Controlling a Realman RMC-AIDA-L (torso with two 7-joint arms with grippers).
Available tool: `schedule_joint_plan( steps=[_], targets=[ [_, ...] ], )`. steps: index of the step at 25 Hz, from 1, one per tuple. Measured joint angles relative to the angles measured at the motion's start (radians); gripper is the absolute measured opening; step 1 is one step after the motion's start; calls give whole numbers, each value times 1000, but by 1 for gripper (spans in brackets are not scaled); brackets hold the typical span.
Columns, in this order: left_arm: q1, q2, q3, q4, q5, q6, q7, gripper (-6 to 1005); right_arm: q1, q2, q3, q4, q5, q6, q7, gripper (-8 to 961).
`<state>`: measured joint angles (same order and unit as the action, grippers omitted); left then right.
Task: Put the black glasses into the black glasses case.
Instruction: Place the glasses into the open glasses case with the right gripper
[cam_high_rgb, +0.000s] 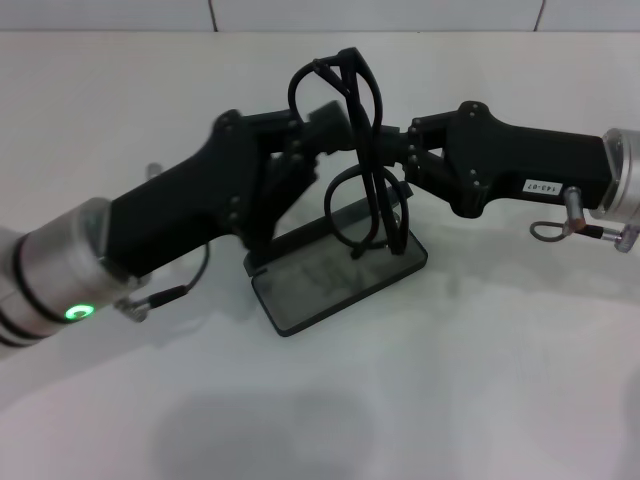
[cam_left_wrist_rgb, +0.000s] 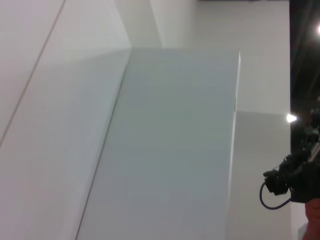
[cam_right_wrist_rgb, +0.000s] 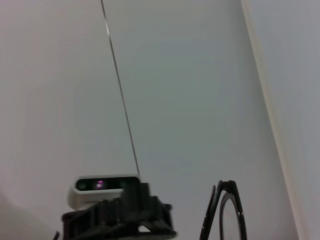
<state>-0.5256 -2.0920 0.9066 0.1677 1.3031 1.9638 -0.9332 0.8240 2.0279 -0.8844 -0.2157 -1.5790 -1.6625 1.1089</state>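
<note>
Only the right (cam_high_rgb: 392, 148) gripper pinches the thin black-framed glasses (cam_high_rgb: 362, 160) (held upright) above the open matte black glasses case (cam_high_rgb: 335, 270).

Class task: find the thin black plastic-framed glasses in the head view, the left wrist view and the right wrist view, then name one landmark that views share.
Head view: thin black plastic-framed glasses at centre, upright between both grippers.
Left wrist view: not in it.
Right wrist view: at the bottom edge, partly cut off.
Shared landmark: the left gripper, also seen in the right wrist view.

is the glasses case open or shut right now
Open. In the head view the black glasses case lies on the table with its lid folded back flat, grey lining showing, and the black glasses held above it.
</note>
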Motion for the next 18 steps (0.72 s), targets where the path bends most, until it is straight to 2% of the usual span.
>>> schedule_joint_plan(
  steps=[5, 7, 10, 12, 15, 18],
  targets=[
    [62, 4, 3, 42, -8, 37, -13, 40, -12, -3, -2, -31, 4, 23, -2, 33],
    [87, 12, 8, 48, -2, 50, -23, 40, -39, -5, -17, -107, -1, 31, -4, 33],
    [126, 29, 23, 49, 8, 56, -37, 40, -92, -8, -103, -277, -12, 43, -18, 33],
    [154, 39, 29, 49, 13, 57, -38, 40, -131, -16, -199, -423, -29, 65, -26, 33],
    [189, 47, 27, 48, 12, 51, -39, 40, -163, -15, -289, -619, -145, 101, -1, 33],
    [205, 49, 25, 43, 10, 35, -39, 41, -155, -7, -375, -753, -302, 146, 59, 33]
  ],
)
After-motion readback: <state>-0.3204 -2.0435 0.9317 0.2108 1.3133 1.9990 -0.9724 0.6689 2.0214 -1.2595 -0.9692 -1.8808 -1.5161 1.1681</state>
